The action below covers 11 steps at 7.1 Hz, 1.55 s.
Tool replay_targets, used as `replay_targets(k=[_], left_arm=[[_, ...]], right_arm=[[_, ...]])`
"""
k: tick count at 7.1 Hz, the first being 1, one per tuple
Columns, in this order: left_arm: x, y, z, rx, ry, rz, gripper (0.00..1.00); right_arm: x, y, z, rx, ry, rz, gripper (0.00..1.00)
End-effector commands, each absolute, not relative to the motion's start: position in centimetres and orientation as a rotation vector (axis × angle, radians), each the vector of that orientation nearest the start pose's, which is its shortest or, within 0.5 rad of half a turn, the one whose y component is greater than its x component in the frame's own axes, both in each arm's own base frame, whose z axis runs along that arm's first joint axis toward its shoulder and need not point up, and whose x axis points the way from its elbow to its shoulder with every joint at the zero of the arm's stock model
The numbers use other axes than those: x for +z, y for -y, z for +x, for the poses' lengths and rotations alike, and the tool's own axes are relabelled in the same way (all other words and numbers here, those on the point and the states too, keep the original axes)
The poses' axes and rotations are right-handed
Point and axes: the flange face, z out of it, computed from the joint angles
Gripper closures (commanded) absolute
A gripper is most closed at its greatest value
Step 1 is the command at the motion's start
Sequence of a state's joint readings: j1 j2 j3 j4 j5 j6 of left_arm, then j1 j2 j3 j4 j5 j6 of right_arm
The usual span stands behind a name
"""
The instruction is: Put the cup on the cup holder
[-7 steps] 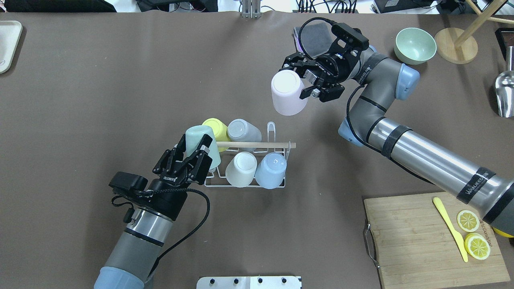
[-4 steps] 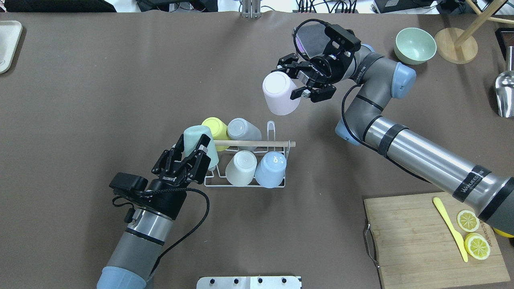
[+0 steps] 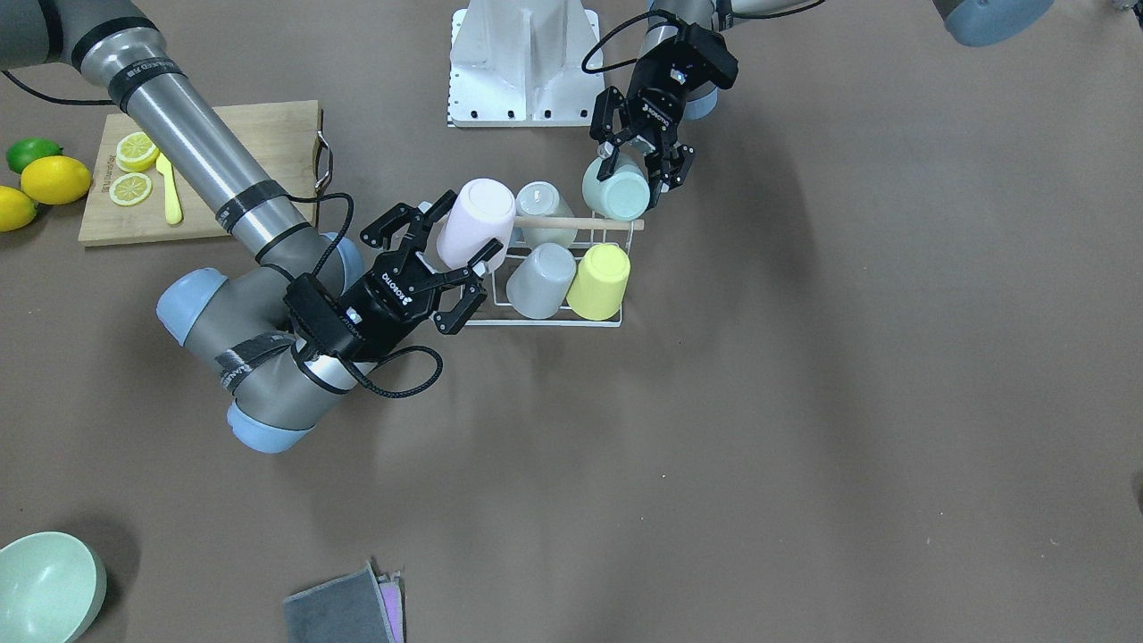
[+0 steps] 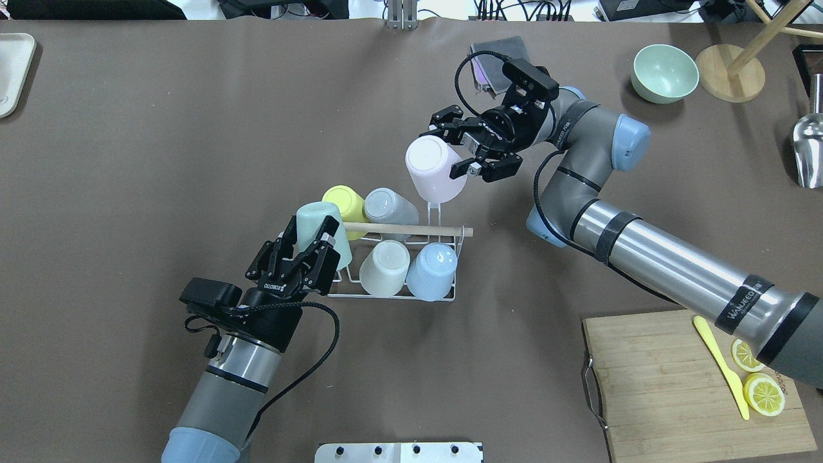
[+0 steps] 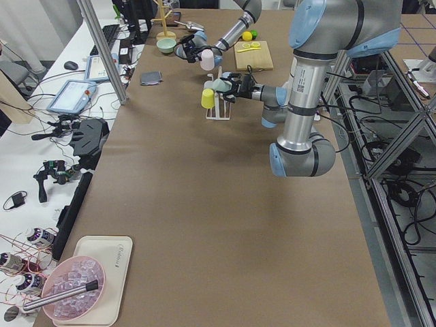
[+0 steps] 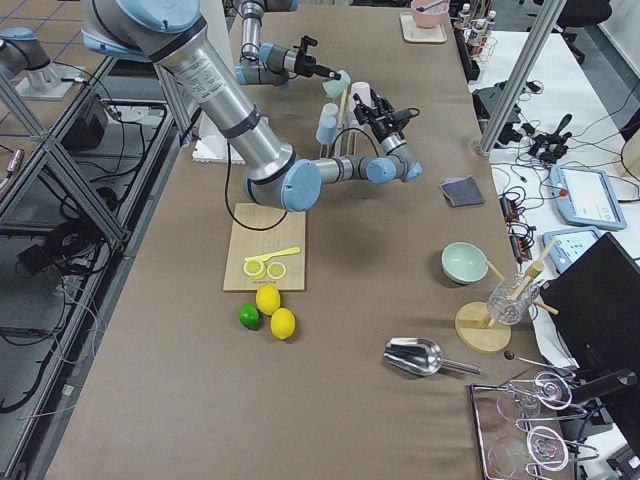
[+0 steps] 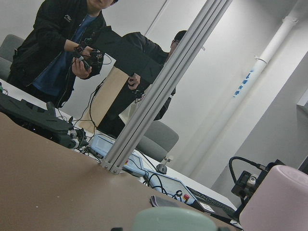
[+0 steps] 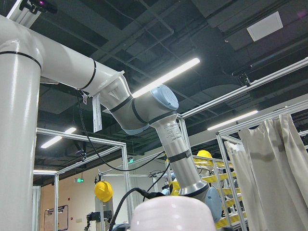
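Here the right gripper (image 4: 443, 153) clamps the pink cup (image 4: 429, 166) mouth-down over the rack's (image 4: 386, 295) one bare prong (image 4: 434, 206), so it can slide on. The left gripper (image 4: 313, 235) grips the mint cup (image 4: 319, 217) seated at a corner, likely steadying the rack.

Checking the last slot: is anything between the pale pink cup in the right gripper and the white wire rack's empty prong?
Nothing visible. The pale pink cup in the right gripper hangs by the bare prong; the grey cup is alongside.

Bright, even overhead light, soft shadows; wrist views blurred up close
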State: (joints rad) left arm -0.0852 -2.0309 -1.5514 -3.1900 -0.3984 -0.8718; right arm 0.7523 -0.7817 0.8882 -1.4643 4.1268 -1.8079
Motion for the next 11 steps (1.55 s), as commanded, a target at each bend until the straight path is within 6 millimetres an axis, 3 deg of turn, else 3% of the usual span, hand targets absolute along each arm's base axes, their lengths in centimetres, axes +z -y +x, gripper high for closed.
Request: replay_targets(k=[1,2,4,9,11], left_arm=[[27.2,27.1,52.3,-0.784,-1.267,1.277,0.79],[27.2,27.2,52.2,-0.787,-1.267,1.278,0.68],[27.3,28.6,51.1,-0.804,-1.251,1.301,0.02],[27.6,28.8,50.8,-0.812,-1.251,1.305,0.02],[26.8,30.5,48.0,-0.858,-1.26,1.328,0.02]], right_arm=[[32.3,58.2,-51.2,0.938,-2.555,-1.477,0.78],[32.7,58.4,-51.2,0.937,-2.555,-1.489,0.78],[33.0,58.4,-51.2,0.952,-2.547,-1.503,0.78],[33.1,58.8,-50.7,0.955,-2.543,-1.513,0.78],[32.6,58.8,-50.9,0.973,-2.532,-1.515,0.78]])
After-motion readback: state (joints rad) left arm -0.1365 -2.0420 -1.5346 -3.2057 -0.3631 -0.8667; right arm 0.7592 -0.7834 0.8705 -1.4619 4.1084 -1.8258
